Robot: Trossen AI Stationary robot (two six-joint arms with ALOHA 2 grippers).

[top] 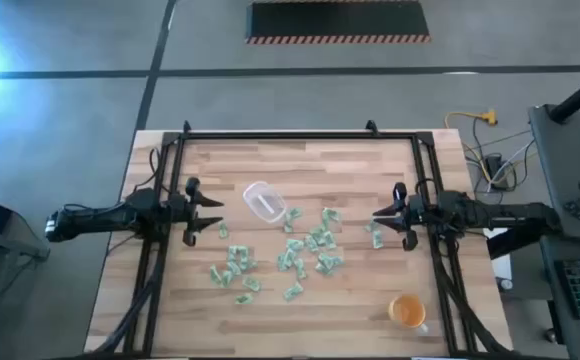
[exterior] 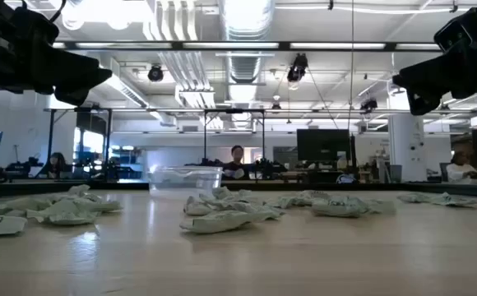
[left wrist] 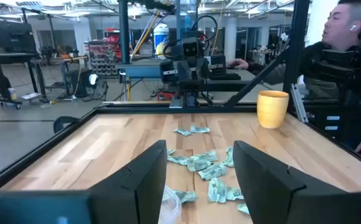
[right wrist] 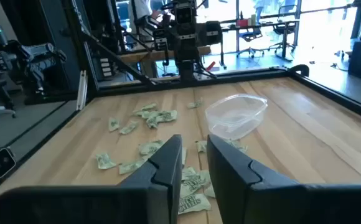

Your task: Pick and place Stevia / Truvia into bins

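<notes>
While the pale green-and-white paper packets (top: pixel 305 255) are lying scattered mid-tabletop beside the empty clear plastic tub (top: pixel 264 200), both arms are hovering; left pincer (top: pixel 216 214) standing apart, right pincer (top: pixel 379 226) narrowly parted, empty. First pick is pending.

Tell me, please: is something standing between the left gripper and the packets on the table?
Nothing visible does. The left gripper, fingers open and empty, hangs over bare wood at the table's left side. The nearest Stevia packets lie loose, and the clear tub sits off to the side.
</notes>
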